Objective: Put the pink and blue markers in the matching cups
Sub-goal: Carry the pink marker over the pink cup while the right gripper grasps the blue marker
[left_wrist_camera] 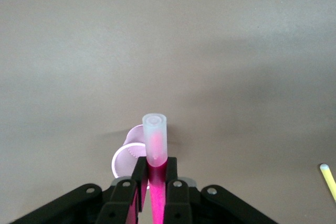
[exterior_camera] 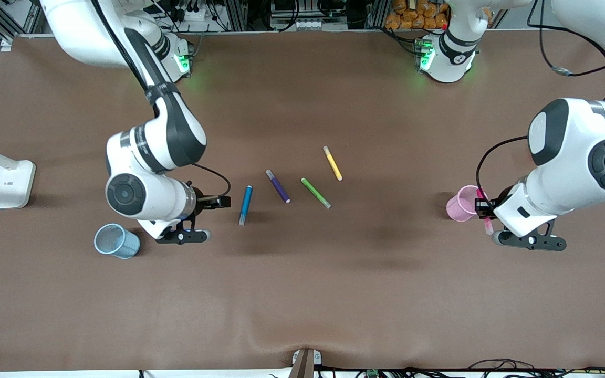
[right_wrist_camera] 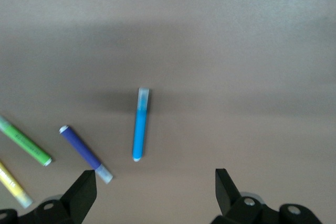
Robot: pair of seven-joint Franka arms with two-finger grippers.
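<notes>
Over the pink cup (exterior_camera: 462, 203) my left pincer (left_wrist_camera: 155, 182) pinches the pink marker (left_wrist_camera: 155, 145), not yet dropped in. My right pincer (right_wrist_camera: 155, 192) hangs spread above the blue marker (exterior_camera: 245, 205), lying on the desk (exterior_camera: 302, 294) near the blue cup (exterior_camera: 116, 241).

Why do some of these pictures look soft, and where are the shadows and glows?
Front view: sharp, green glows at both arm bases, soft dark patches on the table. Right wrist view: the blue marker is slightly blurred, with a faint shadow beside it. Left wrist view: the pink marker in the left hand looks hazy, close to the lens.
</notes>
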